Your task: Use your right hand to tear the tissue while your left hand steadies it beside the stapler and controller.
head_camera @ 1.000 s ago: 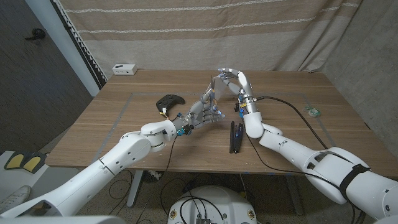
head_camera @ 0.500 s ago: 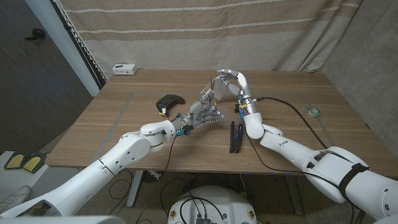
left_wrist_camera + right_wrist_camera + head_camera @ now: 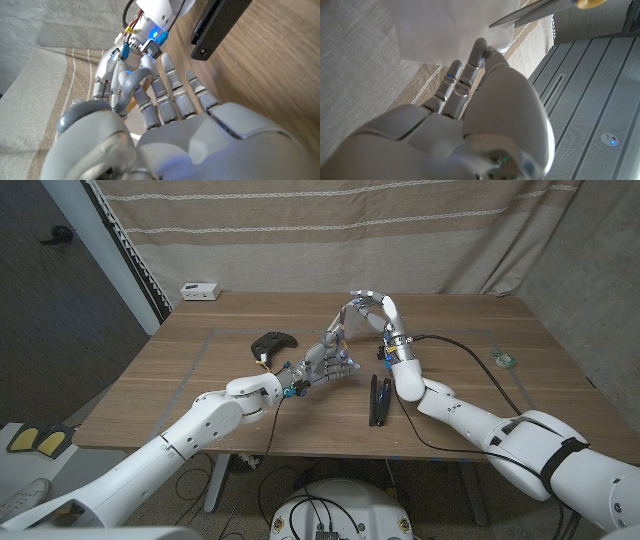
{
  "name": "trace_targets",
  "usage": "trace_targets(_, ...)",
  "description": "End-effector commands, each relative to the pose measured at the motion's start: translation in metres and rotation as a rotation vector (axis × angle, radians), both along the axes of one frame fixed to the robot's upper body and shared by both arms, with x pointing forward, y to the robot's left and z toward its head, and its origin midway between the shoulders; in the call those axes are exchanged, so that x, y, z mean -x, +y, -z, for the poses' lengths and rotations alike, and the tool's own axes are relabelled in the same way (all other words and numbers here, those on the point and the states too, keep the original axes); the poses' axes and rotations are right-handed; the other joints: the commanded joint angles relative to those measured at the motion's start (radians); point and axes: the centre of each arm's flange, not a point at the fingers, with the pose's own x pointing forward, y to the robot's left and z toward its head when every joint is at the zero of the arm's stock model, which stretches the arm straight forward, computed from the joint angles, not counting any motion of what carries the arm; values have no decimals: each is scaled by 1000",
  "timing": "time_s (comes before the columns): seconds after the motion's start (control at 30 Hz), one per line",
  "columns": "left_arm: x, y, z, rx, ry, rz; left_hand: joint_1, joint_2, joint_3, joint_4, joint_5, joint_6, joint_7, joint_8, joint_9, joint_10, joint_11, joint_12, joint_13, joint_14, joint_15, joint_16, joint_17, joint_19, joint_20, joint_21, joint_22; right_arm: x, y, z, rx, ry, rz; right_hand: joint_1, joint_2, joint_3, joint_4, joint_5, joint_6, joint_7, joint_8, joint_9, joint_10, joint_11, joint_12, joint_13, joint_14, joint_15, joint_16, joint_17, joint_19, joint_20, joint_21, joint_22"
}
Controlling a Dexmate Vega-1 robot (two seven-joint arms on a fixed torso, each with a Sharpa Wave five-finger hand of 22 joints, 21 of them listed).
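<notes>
The right hand grips the tissue (image 3: 338,330) (the left holds scissors).

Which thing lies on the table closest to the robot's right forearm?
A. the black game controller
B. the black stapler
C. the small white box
B: the stapler lies just beside the right forearm, while the controller sits over by the left side and the white box at the far edge.

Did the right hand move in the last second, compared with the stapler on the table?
No clear move. The right hand stays raised just beyond the stapler's far end, pinching the tissue.
</notes>
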Motion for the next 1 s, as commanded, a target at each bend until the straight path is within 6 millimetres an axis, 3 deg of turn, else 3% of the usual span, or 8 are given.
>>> trace_targets(0.03, -3, -1, 0, 10, -2, 6, 57, 66, 33, -13, 6, -65, 78, 342, 272, 45, -41, 4, -4, 2, -122, 0, -3, 3, -7, -4, 4, 0, 1, -1, -7, 7, -8, 2, 7, 0, 1, 7, 5, -5, -2, 2, 2, -2, -5, 2, -4, -103, 8, 2, -4, -155, 8, 3)
trace_targets(0.27, -3, 0, 1, 20, -4, 10, 138, 162, 93, -33, -3, -44, 68, 334, 261, 54, -44, 5, -10, 17, -129, -7, -18, 2, -13, 2, 11, -1, 0, -1, -12, 18, -4, 2, 6, -2, 2, 10, 5, -4, -2, 3, 4, -2, -6, 2, -4, -103, 7, 2, -3, -154, 12, 2)
trace_targets(0.33, -3, 1, 1, 20, -9, 4, 212, 204, 170, -47, -15, -36, 65, 324, 255, 62, -51, 7, -10, 24, -134, -18, -33, -1, -21, 8, 19, -2, 0, -1, -17, 24, -4, 1, 6, -2, 2, 11, 4, -5, -3, 3, 4, -2, -7, 2, -2, -103, 8, 2, -4, -154, 13, 2)
trace_targets(0.4, -2, 1, 2, 21, -8, -2, 253, 212, 246, -36, -31, -40, 59, 330, 268, 58, -53, 7, -2, 24, -138, -27, -41, -3, -19, 15, 27, -2, 0, -1, -21, 26, 2, 1, 5, -3, 2, 12, 5, -3, -3, 3, 5, -2, -8, 2, -1, -103, 9, 2, -4, -154, 15, 2)
trace_targets(0.5, -1, 2, 3, 15, -10, 12, 269, 212, 342, 1, -62, -65, 60, 333, 272, 36, -54, 10, 25, 18, -139, -41, -50, -10, -16, 24, 39, -3, -1, -1, -26, 33, 7, 1, 5, -4, 3, 13, 5, -3, -3, 3, 6, -2, -9, 2, 0, -103, 9, 2, -4, -154, 17, 1)
trace_targets(0.57, -1, 2, 3, 13, -12, 24, 266, 208, 448, 49, -110, -103, 77, 333, 273, 5, -53, 5, 46, 1, -137, -58, -59, -26, -17, 32, 52, -4, -1, -1, -22, 39, 16, 0, 5, -4, 3, 14, 2, -3, -4, 4, 6, -2, -9, 1, 1, -103, 10, 2, -4, -154, 18, 1)
trace_targets(0.73, -1, 2, 5, 18, -9, 32, 256, 206, 504, 76, -139, -129, 85, 333, 273, -12, -54, -5, 47, -10, -135, -67, -63, -35, -14, 36, 58, -7, -3, -2, -27, 48, 32, 0, 5, -5, 3, 17, 3, 1, -5, 4, 8, -1, -10, 1, 1, -103, 8, 0, -4, -154, 21, 1)
trace_targets(1.0, -1, 3, 6, 19, 0, 33, 243, 195, 553, 94, -168, -121, 77, 339, 273, -5, -53, -10, 38, -5, -135, -70, -70, -39, -19, 41, 62, -9, -2, -1, -24, 58, 37, -1, 3, -8, 3, 21, 0, 2, -7, 5, 10, 0, -12, 3, 2, -103, 7, -1, -5, -153, 27, 0)
